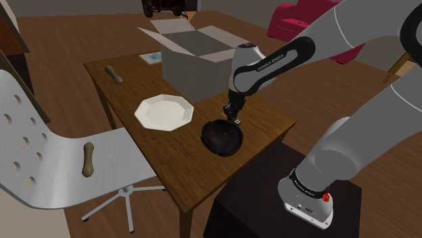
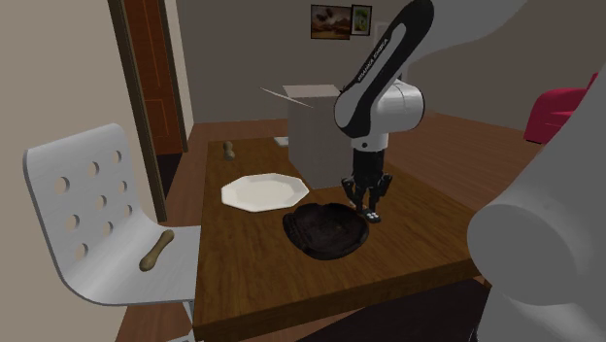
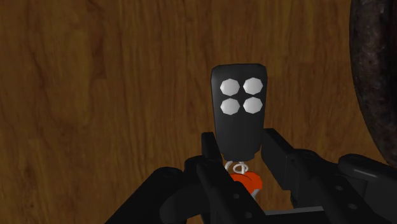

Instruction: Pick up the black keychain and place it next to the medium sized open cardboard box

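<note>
– Jaws narrow, pinched on the black keychain near its ring end. My gripper has one finger against each side edge.
– Lifted?
– Can't tell. It's over bare wood of the table, just beside the black bowl. Both outside views put my gripper low, close to the surface.
– Progress?
– My read: grasp made, early stage. Carry and placement not yet done. The cardboard box stands open at the table's far end, beyond the white plate and apart from me. Left to do: raise, cross to the box, set the keychain on the wood next to the box wall, let go.
– What does each view add?
– Wrist view gives the contact detail: four grey buttons, the orange tag on the ring, fingers on the keychain's edges. Shoulder view gives the layout: box flaps open, plate, bowl, free wood along the route. Second exterior view gives my height over the table from the side.
</note>
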